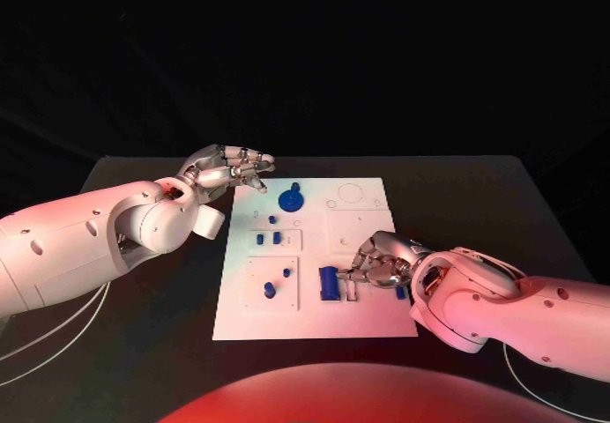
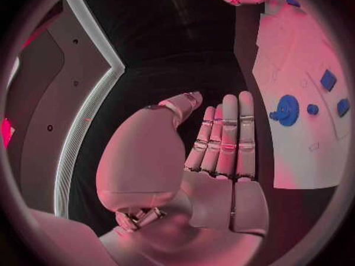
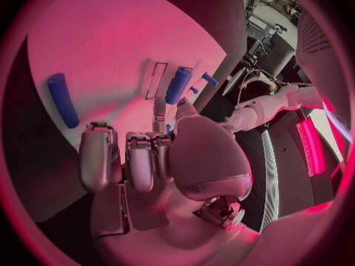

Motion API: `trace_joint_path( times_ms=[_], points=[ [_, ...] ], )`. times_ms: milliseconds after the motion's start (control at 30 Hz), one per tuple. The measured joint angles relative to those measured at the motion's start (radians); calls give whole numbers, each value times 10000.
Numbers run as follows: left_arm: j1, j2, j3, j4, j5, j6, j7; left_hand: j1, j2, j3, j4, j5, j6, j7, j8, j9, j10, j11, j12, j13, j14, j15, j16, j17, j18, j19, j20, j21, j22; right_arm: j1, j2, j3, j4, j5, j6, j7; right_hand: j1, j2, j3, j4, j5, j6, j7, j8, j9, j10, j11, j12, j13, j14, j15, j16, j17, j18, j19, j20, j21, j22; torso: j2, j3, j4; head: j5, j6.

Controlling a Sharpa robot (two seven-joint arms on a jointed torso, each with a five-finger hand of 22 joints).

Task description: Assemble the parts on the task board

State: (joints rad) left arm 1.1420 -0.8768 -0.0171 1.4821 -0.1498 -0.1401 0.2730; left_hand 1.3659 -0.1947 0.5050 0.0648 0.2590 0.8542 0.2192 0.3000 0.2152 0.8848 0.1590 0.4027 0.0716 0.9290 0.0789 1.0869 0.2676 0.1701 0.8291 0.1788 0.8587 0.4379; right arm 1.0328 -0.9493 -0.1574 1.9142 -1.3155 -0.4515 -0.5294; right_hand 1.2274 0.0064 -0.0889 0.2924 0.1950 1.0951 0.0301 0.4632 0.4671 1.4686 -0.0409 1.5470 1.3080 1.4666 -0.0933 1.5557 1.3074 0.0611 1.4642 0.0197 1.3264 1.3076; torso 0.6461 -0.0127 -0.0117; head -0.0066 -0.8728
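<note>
The white task board (image 1: pixel 318 322) lies mid-table. My right hand (image 1: pixel 377 262) hovers over its right middle with fingers curled down. Thumb and a finger (image 3: pixel 159 109) pinch a small blue part (image 1: pixel 353 293) well above the board; most of it is hidden in the right wrist view. A long blue cylinder (image 1: pixel 328 282) (image 3: pixel 178 84) lies just left of that hand, another blue cylinder (image 1: pixel 399 293) (image 3: pixel 62 99) just right of it. My left hand (image 1: pixel 229 167) (image 2: pixel 222 142) hangs off the board's far left corner, fingers straight and side by side, holding nothing.
A blue round knob (image 1: pixel 293 201) (image 2: pixel 286 110) stands near the board's far edge, close to my left hand. Small blue pieces (image 1: pixel 259 238) sit in the left column, and two more (image 1: pixel 270 289) lie lower down. Black table (image 1: pixel 152 352) surrounds the board.
</note>
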Motion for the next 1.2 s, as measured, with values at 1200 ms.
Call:
trace_joint_path(
  times_ms=[1200],
  points=[
    [-1, -53, -2, 33, 0, 11, -20, 0, 0, 1, -1, 0, 0, 0, -44, 0, 0, 0, 41, 3, 0, 0, 0, 0, 1, 37, 37, 0, -11, -218, -2242, -131, 395, -956, -388, -15, 337, -1228, 454, 12, -288, -328, 187, -336, 226, -37, 213, -841, -5, -2, 112, -116, 5, 1, 2, 75, -737, -3, -5, -23, -92, -211, 0]
  ],
)
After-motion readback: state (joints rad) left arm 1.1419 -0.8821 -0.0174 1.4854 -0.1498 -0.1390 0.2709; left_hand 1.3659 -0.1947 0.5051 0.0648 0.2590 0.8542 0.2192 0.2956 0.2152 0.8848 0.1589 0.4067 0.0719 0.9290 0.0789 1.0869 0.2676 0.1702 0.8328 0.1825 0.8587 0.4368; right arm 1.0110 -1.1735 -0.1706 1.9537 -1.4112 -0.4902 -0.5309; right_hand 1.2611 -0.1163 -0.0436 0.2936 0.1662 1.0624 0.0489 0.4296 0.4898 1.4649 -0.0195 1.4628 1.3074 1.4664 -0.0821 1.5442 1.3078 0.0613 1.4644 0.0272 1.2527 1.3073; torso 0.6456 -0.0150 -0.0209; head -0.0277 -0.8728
